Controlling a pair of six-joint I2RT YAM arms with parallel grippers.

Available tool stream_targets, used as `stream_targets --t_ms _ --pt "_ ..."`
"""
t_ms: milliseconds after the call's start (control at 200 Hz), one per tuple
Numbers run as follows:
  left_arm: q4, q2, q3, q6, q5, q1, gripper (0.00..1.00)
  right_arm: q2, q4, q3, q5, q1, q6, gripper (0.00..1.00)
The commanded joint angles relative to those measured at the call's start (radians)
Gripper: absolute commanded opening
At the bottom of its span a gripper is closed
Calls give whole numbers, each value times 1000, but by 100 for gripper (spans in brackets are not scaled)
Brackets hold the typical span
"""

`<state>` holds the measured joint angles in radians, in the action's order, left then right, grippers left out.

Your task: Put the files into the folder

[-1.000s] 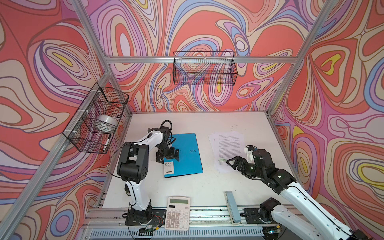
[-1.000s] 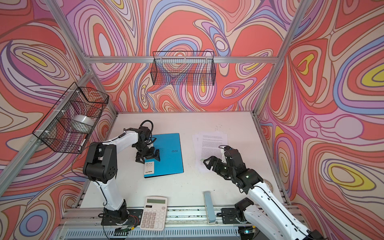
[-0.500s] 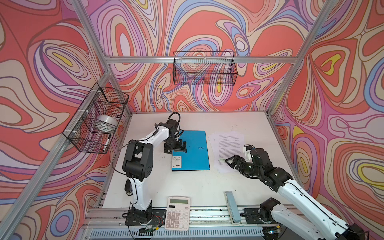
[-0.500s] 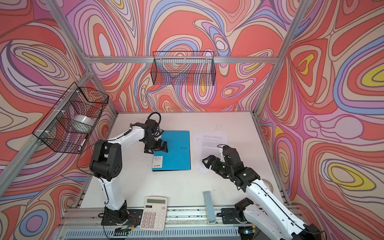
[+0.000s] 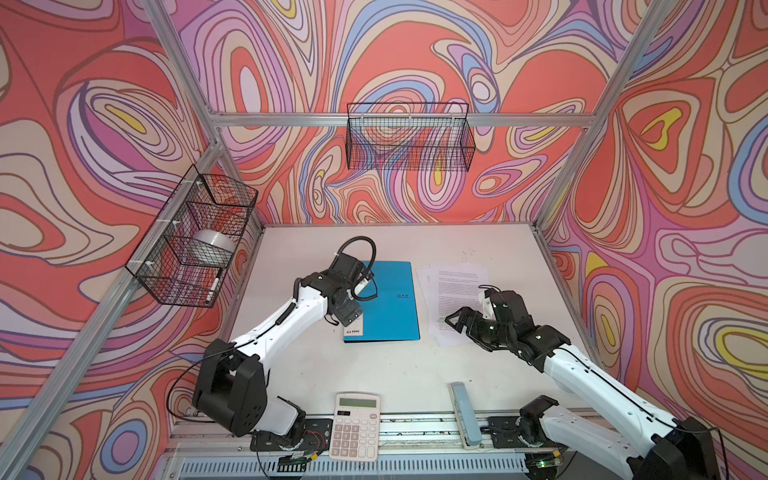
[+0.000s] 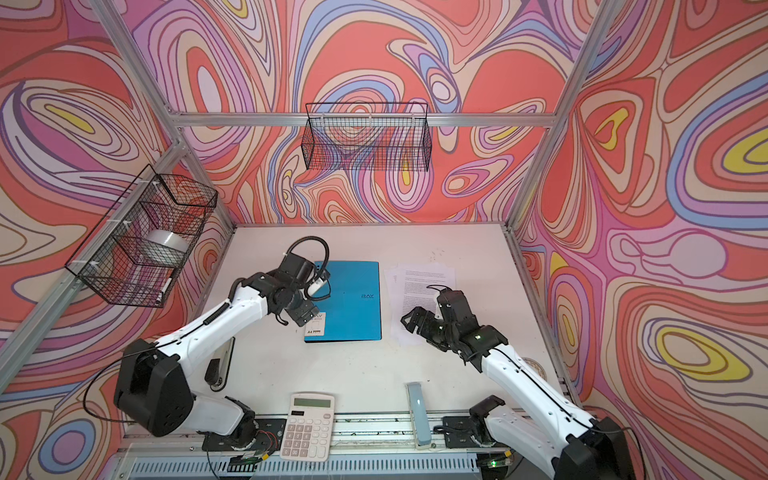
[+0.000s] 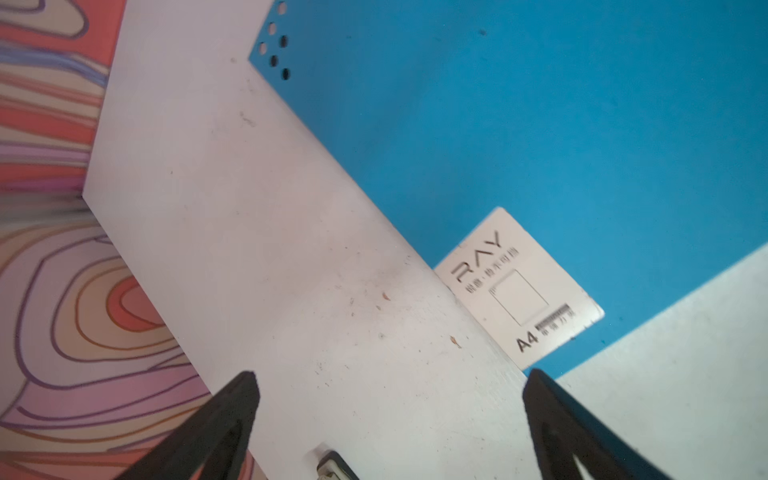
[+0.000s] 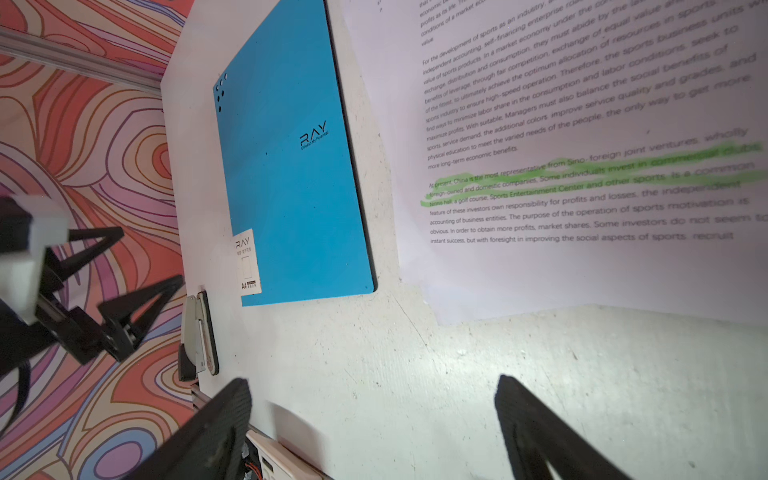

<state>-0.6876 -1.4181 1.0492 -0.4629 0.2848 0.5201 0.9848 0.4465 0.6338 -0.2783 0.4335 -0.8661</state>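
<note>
Folder (image 5: 390,307) lies closed, files (image 5: 455,286) just right of it. Left gripper (image 7: 390,374) gapes empty by its near-left corner; right gripper (image 8: 372,380) gapes empty by the files.

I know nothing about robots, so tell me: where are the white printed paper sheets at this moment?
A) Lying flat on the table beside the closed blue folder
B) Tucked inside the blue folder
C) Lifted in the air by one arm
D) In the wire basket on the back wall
A: in both top views the stack of white printed sheets lies flat on the white table, just right of the flat bright blue folder, which is shut.
</note>
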Motion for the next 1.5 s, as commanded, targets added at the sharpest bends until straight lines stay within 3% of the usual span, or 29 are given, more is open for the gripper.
stream_targets --t_ms 0,280,606,1032,1492 --pt "176 98 -145 -223 106 111 100 14 -40 33 3 7 2 96" --pt "416 213 -432 -408 162 290 100 55 -21 81 33 7 10 96" --pt "701 144 -516 -479 181 300 99 40 -10 101 40 7 -8 96" --pt "820 84 -585 -513 186 310 98 15 12 112 53 7 -8 96" --pt "1015 55 -615 -525 275 313 98 28 3 112 39 7 4 96"
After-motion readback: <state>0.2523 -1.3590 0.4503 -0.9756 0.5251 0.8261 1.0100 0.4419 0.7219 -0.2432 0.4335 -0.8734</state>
